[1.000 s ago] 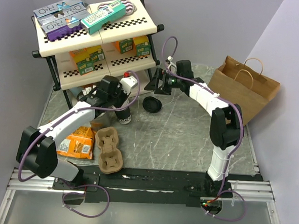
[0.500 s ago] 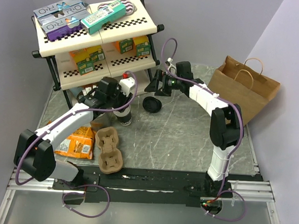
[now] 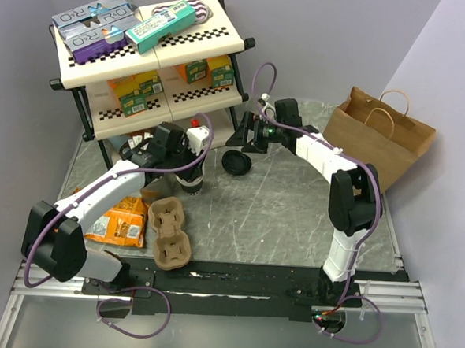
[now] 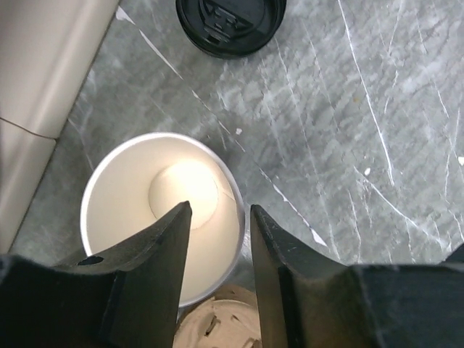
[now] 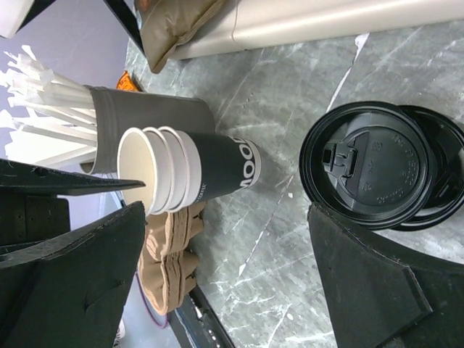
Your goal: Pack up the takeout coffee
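Observation:
A stack of nested paper cups [image 5: 196,170] with a dark lettered wall and white rims stands open, with no lid on, near the shelf's foot; it also shows in the top view [image 3: 192,183]. My left gripper [image 3: 190,168] is over it. In the left wrist view the left gripper [image 4: 217,214] is open, one finger inside the top cup [image 4: 138,196] and one outside, the rim between them. Two stacked black lids [image 5: 373,163] lie on the table [image 3: 236,162], also seen by the left wrist [image 4: 230,25]. My right gripper [image 5: 225,239] is open and empty just behind the lids [image 3: 246,137].
A grey cup of white sticks [image 5: 109,116] stands just left of the cups. A brown pulp carrier [image 3: 170,232] lies in front of them, beside an orange snack bag [image 3: 119,222]. A three-tier shelf [image 3: 145,58] stands at the back left, and a brown paper bag [image 3: 381,140] at the right.
My left gripper has moved over the cup stack, which now shows mostly under it. My right gripper has shifted slightly toward the lids.

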Controlling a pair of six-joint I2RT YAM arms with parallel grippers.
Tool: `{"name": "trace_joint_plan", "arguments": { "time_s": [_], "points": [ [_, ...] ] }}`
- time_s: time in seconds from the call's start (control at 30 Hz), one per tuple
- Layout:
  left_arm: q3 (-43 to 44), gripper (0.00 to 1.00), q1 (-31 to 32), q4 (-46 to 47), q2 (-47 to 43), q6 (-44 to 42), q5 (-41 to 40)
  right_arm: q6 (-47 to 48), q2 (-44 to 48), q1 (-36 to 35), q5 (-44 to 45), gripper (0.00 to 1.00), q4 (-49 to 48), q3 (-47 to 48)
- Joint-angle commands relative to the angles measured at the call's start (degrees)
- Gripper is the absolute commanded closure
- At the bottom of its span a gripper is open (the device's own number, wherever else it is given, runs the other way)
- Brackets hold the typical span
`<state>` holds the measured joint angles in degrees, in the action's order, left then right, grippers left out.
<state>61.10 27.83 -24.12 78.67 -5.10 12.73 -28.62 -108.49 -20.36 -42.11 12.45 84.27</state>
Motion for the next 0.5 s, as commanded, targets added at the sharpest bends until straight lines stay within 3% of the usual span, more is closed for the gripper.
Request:
{"name": "trace_joint_plan", "arguments": {
  "time_s": [0.0,0.47],
  "points": [
    [2.2,0.57,0.2,-1.3,-1.7,1.2,1.5,-0.2,3.4,0.1,-1.0,0.01,-2.3,-0.4],
    [3.7,0.70,0.4,-4.7,-0.1,-2.5,0.9,-1.2,1.7,-3.4,-1.6,0.01,-2.3,-1.1]
  ]
}}
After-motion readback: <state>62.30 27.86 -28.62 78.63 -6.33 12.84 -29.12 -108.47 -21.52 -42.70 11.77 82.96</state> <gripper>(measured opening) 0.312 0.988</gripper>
